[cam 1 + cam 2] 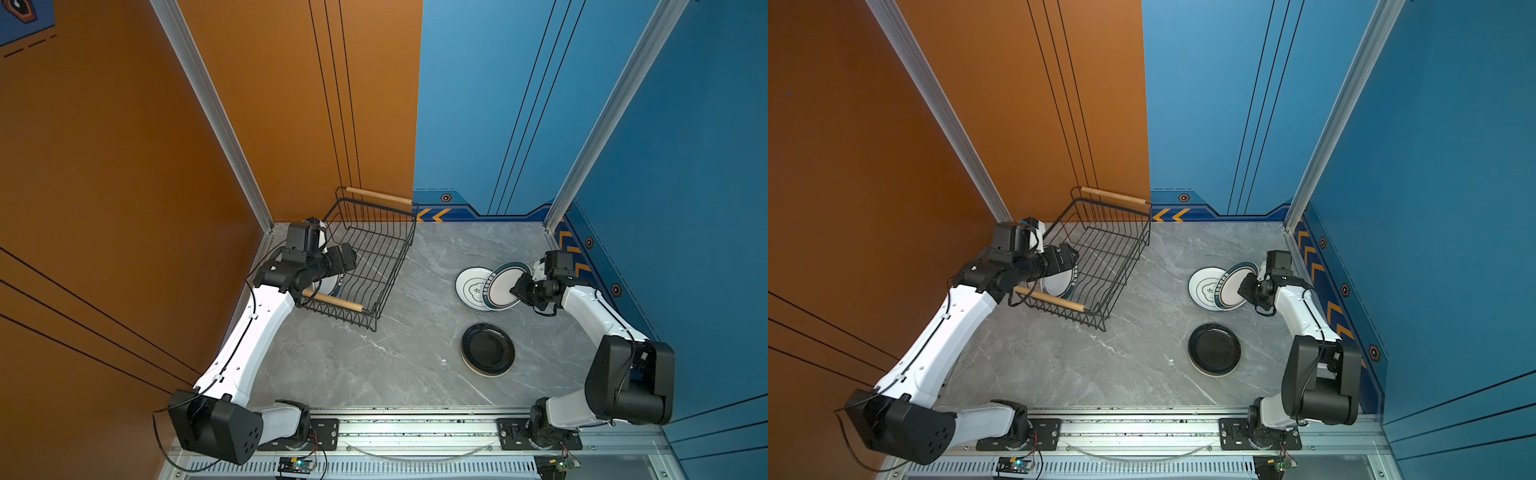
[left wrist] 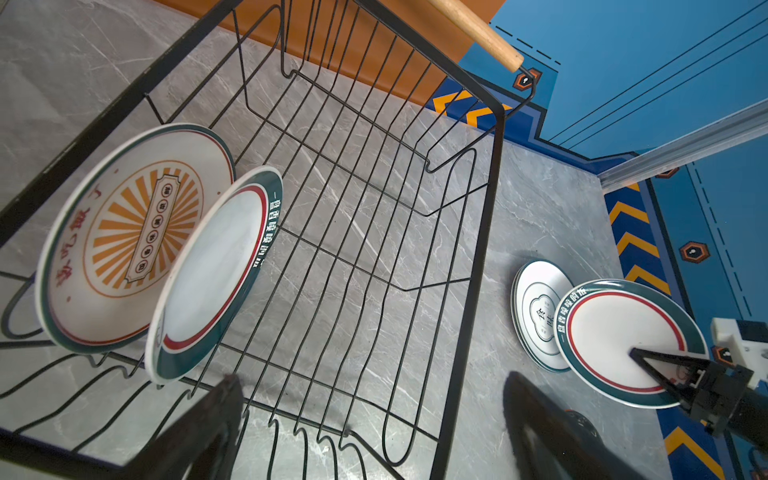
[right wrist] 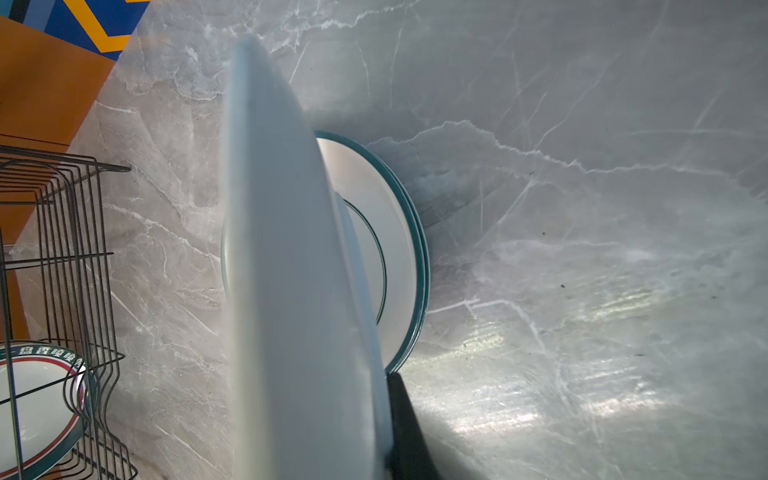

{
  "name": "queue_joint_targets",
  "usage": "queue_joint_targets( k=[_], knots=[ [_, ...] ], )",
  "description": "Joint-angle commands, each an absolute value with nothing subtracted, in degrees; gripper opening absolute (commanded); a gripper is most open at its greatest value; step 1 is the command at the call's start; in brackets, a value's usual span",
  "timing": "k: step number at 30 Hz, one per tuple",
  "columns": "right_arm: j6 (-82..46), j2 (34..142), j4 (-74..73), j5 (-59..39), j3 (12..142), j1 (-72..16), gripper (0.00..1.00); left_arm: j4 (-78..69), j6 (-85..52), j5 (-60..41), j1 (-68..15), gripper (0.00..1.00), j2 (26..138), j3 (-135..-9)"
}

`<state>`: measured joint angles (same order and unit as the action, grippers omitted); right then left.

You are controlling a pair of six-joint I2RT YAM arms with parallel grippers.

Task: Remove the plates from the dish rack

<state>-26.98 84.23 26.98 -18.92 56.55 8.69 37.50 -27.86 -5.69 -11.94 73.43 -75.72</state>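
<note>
The black wire dish rack (image 1: 397,270) (image 1: 1128,270) stands at the back left. Two plates lean upright in its near end: an orange sunburst plate (image 2: 124,237) and a white plate with a dark green rim (image 2: 216,270). My left gripper (image 1: 349,257) (image 2: 370,386) hovers open just above the rack, beside those plates, holding nothing. My right gripper (image 1: 519,289) (image 3: 374,399) is shut on the edge of a white, green-rimmed plate (image 1: 505,284) (image 2: 615,332). That plate is tilted over a stack of cream plates (image 1: 471,286) (image 3: 395,249). It hides one right finger.
A stack of black plates (image 1: 487,349) (image 1: 1214,349) lies on the grey marble table (image 1: 374,374), in front of the cream stack. Wooden rod handles (image 1: 332,300) cap both short ends of the rack. Orange and blue walls close in the back and sides.
</note>
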Motion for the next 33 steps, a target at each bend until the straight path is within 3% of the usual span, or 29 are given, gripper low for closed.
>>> queue_joint_targets(
  k=[1,13,25,33],
  knots=[
    [-27.9,84.4,23.5,-21.3,56.6,9.1,0.03,40.2,-29.6,-2.0,-12.5,0.98,71.5,-76.1],
    [-29.8,89.4,22.0,-23.5,57.6,9.0,0.05,42.1,-26.3,-1.4,-10.0,0.98,72.6,-76.5],
    [-31.2,90.8,20.3,-24.4,56.1,9.0,0.19,40.7,-21.7,-1.4,-8.6,0.98,70.9,-72.9],
    [-30.3,91.4,21.3,-23.8,55.9,8.9,0.22,40.8,-21.8,-1.5,-7.8,0.98,69.7,-72.4]
  ],
)
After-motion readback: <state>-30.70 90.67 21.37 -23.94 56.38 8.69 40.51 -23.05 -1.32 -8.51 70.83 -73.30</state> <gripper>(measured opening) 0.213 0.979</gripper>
